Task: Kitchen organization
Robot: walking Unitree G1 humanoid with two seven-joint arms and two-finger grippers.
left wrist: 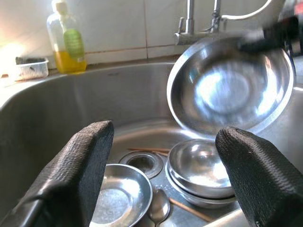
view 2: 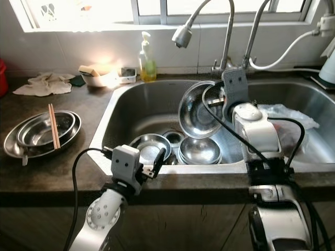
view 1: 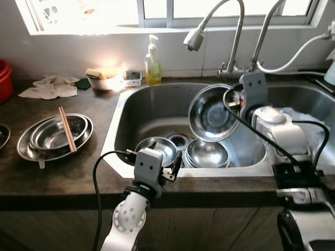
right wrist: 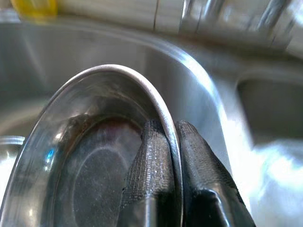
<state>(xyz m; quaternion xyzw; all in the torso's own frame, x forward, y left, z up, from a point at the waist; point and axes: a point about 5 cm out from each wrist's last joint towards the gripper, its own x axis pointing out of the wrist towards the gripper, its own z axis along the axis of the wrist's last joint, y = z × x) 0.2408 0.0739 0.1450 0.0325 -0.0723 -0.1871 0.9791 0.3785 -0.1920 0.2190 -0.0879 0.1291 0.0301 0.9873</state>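
A steel bowl hangs tilted on edge above the sink, its hollow facing the robot, gripped at its rim by the right jaws. In the right wrist view the two fingers press on either side of the thin rim, one inside the bowl and one outside, closed tight on the metal. The bowl is clear of the dishes beneath it and sits just in front of the taps.

Below the right jaws, on the sink floor, lies a stack of bowls nested one in another. Beside that stack, nearer the left jaws, rests a shallow dish, with the drain between and behind them. A spoon lies next to the dish, and chopsticks slant across the sink floor under the stack.

The left jaws hover at the front lip of the sink, spread wide and holding nothing; the dish is just ahead of them and lower.

Well off to the left of the left jaws, on the dark surface, stand stacked plates with a second pair of chopsticks laid across them. Farther back are a rag, a small tub and a soap bottle by the wall.
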